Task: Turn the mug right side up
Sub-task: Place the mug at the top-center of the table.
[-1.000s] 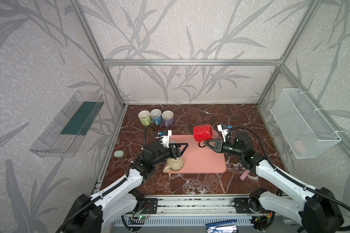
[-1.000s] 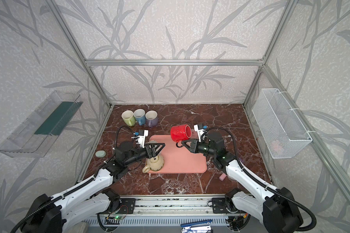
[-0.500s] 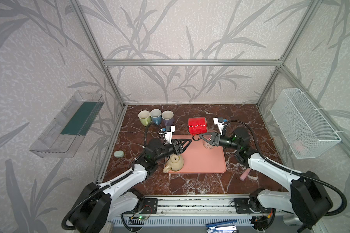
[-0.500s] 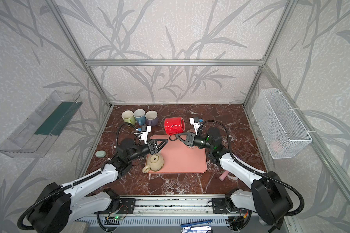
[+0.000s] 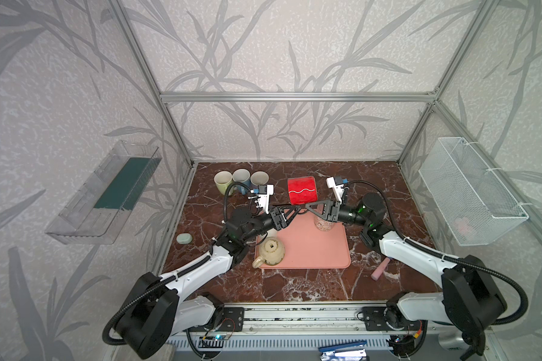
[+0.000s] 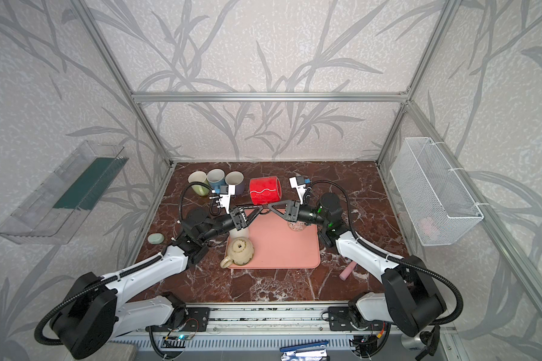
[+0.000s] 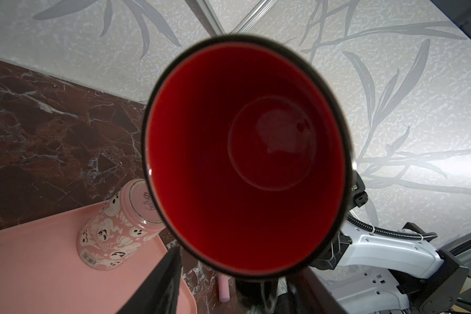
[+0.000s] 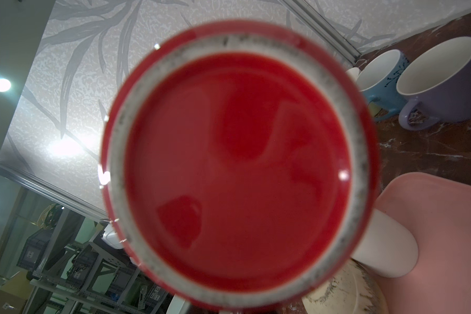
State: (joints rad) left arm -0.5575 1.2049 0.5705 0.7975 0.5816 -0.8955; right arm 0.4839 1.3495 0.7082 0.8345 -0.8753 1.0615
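Your right gripper [image 5: 308, 206] is pressed tight on the handle of the red mug [image 5: 302, 189] and holds it up in the air. The mug lies on its side, just above the gripper tips. Its bottom faces your right gripper, and its open mouth faces your left gripper [image 5: 295, 210]. Your left gripper's fingers [image 7: 163, 282] are spread apart, right by the handle. You cannot tell if they touch it. The pink tray [image 5: 326, 250] lies below both grippers.
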